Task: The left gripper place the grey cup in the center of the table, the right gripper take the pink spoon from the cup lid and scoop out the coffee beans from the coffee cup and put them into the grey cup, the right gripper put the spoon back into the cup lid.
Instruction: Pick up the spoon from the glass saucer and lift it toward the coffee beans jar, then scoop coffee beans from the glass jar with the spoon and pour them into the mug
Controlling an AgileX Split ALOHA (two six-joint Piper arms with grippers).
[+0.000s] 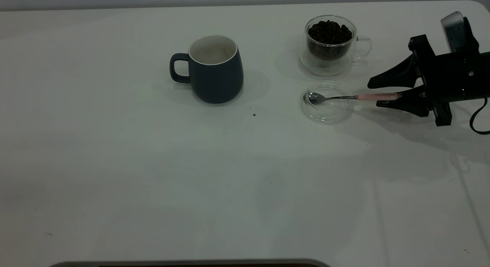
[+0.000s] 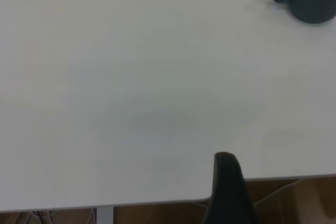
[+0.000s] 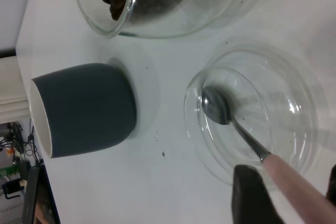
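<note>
Spoon pickup: my right gripper at the pink handle.
Fingers apart, straddling the handle end of the spoon, not yet clamped. The spoon's long axis runs straight out from my jaws; its shiny metal bowl rests in the clear glass lid. Glass cup heaped with dark beans stands just behind; the matte grey mug sits mid-table. Left gripper: open.

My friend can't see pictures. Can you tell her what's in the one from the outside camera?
The right gripper, a black claw with open fingers, reaches in from the right around the pink spoon, whose bowl rests in the clear cup lid. Behind it stands the coffee cup full of coffee beans; left stands the grey cup.
</note>
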